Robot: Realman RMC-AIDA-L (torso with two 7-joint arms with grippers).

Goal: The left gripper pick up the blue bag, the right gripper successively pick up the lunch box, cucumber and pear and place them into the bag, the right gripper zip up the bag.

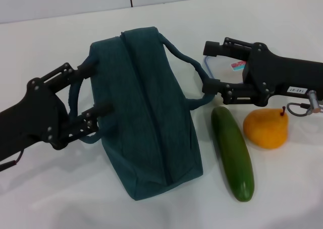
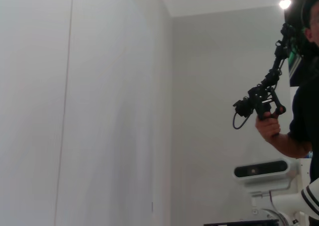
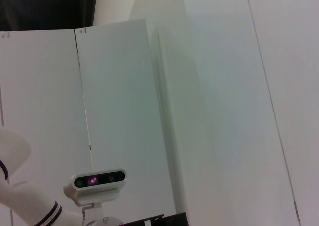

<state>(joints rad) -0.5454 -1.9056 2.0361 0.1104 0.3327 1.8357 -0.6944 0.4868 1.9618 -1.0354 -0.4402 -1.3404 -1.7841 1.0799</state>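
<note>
The blue bag lies zipped on the white table, its zip running along the top. My left gripper is open at the bag's left end, its two fingers straddling the left handle loop. To the right of the bag, my right gripper is open, high above the table, with the lunch box showing beyond it between the fingers. Only the box's light-blue rim and pink label show. Its nearer finger is close to the bag's right handle. The cucumber and the pear lie side by side just in front of that gripper.
The table's far edge meets pale wall panels. The wrist views show only room walls, a mounted camera and a person holding a handheld rig.
</note>
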